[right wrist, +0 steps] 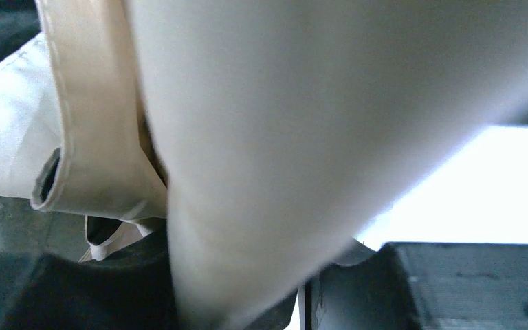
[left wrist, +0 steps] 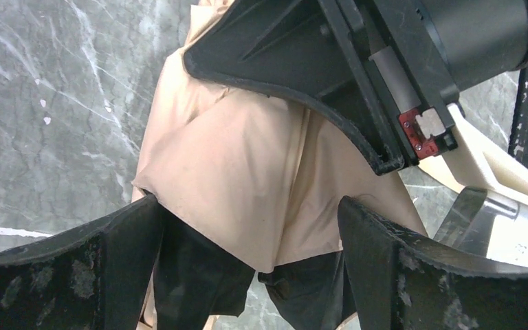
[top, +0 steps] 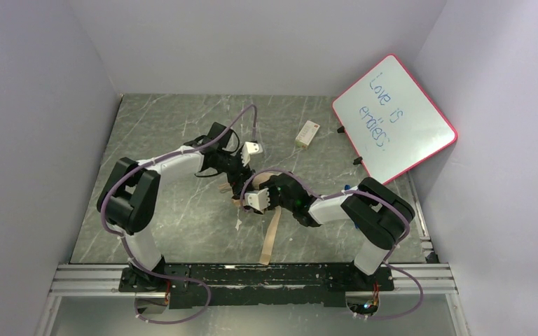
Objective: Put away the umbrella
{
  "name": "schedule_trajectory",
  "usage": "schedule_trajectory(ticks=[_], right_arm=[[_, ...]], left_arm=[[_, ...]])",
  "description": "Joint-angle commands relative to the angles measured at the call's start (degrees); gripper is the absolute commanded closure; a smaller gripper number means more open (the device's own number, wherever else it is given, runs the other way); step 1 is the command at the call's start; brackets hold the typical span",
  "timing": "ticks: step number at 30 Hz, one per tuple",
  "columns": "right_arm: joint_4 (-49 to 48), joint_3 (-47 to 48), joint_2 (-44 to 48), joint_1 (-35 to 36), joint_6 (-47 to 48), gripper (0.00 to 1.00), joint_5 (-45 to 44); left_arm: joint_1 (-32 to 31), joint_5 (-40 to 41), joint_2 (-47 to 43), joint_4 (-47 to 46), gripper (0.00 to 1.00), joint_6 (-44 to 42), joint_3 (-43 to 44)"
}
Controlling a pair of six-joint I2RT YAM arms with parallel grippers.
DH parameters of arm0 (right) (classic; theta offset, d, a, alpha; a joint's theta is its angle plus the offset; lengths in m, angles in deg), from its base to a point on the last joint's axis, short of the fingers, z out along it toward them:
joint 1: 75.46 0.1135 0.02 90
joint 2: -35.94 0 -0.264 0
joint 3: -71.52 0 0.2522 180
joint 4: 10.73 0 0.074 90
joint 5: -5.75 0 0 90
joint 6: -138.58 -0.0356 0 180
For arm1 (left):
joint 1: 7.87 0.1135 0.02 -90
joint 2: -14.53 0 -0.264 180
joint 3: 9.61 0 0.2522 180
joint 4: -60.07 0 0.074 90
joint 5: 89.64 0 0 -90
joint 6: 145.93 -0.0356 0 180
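The umbrella [left wrist: 247, 165] lies bundled on the marble table, tan fabric outside and black folds beneath. My left gripper [left wrist: 247, 206] is open wide, one finger on each side of the tan bundle. From above, both grippers meet over it mid-table: the left gripper [top: 239, 186] from the far left, the right gripper [top: 260, 198] from the right. The tan strap [top: 273, 234] trails toward the near edge. In the right wrist view my right gripper [right wrist: 247, 282] is shut on a pale, blurred part of the umbrella [right wrist: 96, 124], whose hemmed tan fabric shows at left. The handle is hidden.
A pink-framed whiteboard [top: 394, 117] leans at the back right. A small white and yellow object [top: 308, 133] lies on the table behind the grippers. White walls close the table on three sides, and the arms' black rail [top: 266, 276] runs along the near edge.
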Motion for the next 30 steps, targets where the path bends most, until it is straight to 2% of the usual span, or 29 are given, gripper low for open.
schedule_trajectory(ticks=[1,10,18,24,29,30], right_arm=[[9.8,-1.9,-2.8,0.5,-1.1,0.94,0.6],[9.6,-2.0,-2.4,0.5,-1.5,0.94,0.7],[9.3,-1.9,-2.4,0.6,-1.5,0.94,1.1],[8.9,-2.1,-2.0,0.6,-1.8,0.94,1.4],[8.8,-2.1,-0.8,0.6,-2.9,0.93,2.4],[8.9,-2.0,-0.5,0.6,-3.1,0.92,2.7]], left_arm=[[-0.1,-1.8,0.4,0.9,0.03,-3.8,-1.9],[-1.7,4.7,7.6,1.2,0.03,-4.6,1.1],[-3.3,12.9,9.0,0.3,0.13,-7.7,-0.7],[-6.1,17.6,8.9,2.1,0.26,-10.6,-1.4],[-7.8,21.6,8.3,1.2,0.48,-11.7,-2.8],[-8.0,21.8,8.3,0.8,0.56,-11.8,-2.9]])
